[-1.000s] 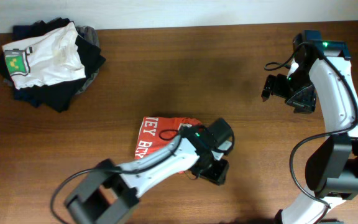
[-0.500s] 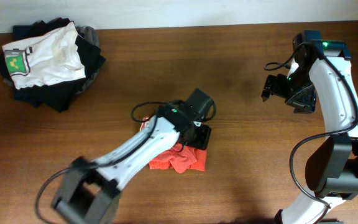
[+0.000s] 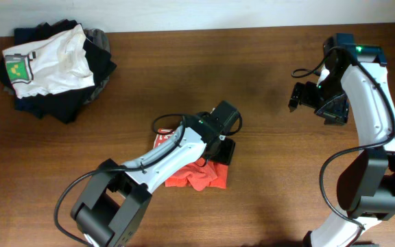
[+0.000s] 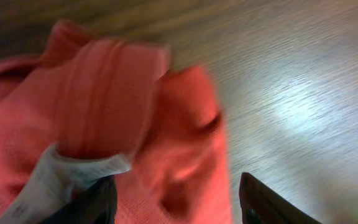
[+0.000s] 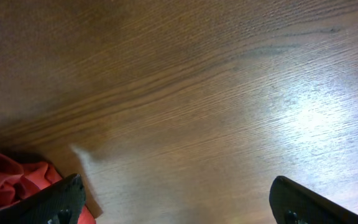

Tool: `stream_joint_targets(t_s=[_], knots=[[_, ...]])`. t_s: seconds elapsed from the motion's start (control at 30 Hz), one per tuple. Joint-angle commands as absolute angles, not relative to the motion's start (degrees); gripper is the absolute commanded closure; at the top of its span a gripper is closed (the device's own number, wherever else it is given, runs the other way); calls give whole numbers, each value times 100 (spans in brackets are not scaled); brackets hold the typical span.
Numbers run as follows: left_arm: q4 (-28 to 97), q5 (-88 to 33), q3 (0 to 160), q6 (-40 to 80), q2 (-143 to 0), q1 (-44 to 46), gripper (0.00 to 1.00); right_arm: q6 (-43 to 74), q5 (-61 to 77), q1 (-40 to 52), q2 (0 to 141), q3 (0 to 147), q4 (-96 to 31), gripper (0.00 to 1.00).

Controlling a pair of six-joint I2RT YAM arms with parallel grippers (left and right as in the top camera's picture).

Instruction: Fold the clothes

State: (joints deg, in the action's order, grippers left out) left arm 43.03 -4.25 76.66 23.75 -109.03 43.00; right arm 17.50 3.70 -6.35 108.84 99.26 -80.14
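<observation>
Red-orange T-shirt (image 3: 197,177) now folded over, left fingers (image 4: 98,202) apart above it

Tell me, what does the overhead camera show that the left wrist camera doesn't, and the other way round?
Only overhead: both arms, the open right gripper away from the shirt, and a pile of dark garments topped by a white T-shirt. Only left wrist: the white neck tag close up, beside one finger of the left gripper. Both: the crumpled red-orange T-shirt on the wooden table.
</observation>
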Motion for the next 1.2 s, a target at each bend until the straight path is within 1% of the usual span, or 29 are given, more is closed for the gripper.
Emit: stream_joint_targets(t_s=[0.0,0.13,0.3,0.47,0.67,0.83,0.97,1.03,1.07,1.17], knots=[[4687,202,8106,2440,-10796,4309,38,1715,338,-642,10906,9988,-8014,2],[4724,784,8298,2440,-10700,4313,38,1715,338,-642,10906,9988,-8014,2],[4718,851,8287,1973,-11017,4403,37,1715,338,-642,10906,9990,-8014,2],[4661,1297,8289,2008,-11437,4550,37,1715,338,-642,10906,9990,-8014,2],[4506,1938,8289,2003,-11463,4598,37,1715,338,-642,10906,9990,-8014,1],[4390,1929,8289,1959,-11465,4652,38,1715,338,-642,10906,9990,-8014,2],[4351,1933,8289,1957,-11465,4810,49,1715,338,-642,10906,9988,-8014,2],[4355,1933,8289,1962,-11465,4869,60,1715,338,-642,10906,9988,-8014,2],[4359,1931,8287,1966,-11465,4871,63,1715,338,-642,10906,9988,-8014,2],[4394,1935,8287,1964,-11478,4842,62,1715,338,-642,10906,9990,-8014,2]])
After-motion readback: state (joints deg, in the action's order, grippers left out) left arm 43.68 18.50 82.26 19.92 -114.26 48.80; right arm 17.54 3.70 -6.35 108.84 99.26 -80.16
